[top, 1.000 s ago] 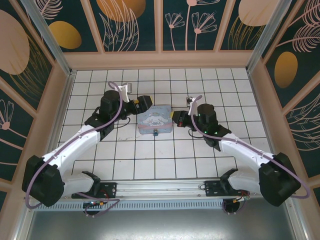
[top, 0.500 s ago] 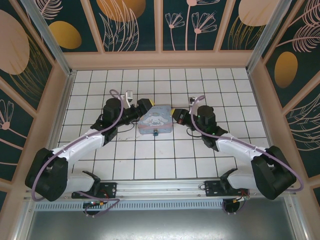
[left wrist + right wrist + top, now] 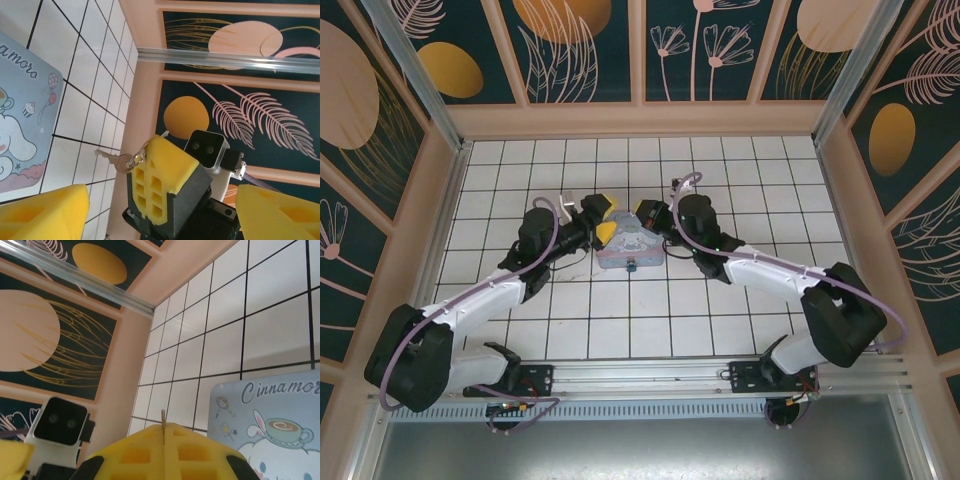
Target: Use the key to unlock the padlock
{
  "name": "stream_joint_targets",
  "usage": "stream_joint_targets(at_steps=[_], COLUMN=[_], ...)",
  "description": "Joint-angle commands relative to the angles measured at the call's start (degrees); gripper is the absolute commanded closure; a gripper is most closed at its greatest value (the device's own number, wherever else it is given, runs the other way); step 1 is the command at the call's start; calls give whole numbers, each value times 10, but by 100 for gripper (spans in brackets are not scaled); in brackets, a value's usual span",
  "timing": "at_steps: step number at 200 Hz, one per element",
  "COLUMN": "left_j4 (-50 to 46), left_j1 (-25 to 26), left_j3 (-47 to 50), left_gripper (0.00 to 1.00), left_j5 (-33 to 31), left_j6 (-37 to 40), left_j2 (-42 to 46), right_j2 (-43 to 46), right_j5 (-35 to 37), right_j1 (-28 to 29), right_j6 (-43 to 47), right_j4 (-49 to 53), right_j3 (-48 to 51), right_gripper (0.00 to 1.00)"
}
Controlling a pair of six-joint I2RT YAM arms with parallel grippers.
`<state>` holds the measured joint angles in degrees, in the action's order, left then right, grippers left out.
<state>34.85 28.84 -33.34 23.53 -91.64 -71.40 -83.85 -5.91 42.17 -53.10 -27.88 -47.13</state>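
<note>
Left gripper: yellow pads spread apart, nothing between them, by the tin box's far-left corner.
Right gripper: clenched on the key, by the box's far edge.
Key: blade juts sideways from the pads, ring attached.
Padlock: seemingly the teal speck at the box's near edge, resting on the tiles.

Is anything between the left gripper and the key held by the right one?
Nothing visible does. The key juts from the shut fingers of the right gripper, with open space between it and the open left gripper.
</note>
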Motion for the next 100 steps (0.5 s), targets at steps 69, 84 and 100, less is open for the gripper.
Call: stream_joint_targets(at_steps=[69, 84, 100], left_j4=[135, 154, 162], left_j1=[0, 0, 0], left_j3=[33, 35, 34], left_gripper=[24, 24, 24], left_j5=[-25, -27, -27], left_j6=[-123, -135, -141], left_j2=[-31, -39, -47], right_j2=[-19, -24, -30], right_j5=[21, 21, 22], right_j1=[34, 41, 49], right_j6=[-22, -26, -28], right_j4=[-11, -17, -23], right_j3=[-44, -46, -51], right_gripper=[100, 100, 100])
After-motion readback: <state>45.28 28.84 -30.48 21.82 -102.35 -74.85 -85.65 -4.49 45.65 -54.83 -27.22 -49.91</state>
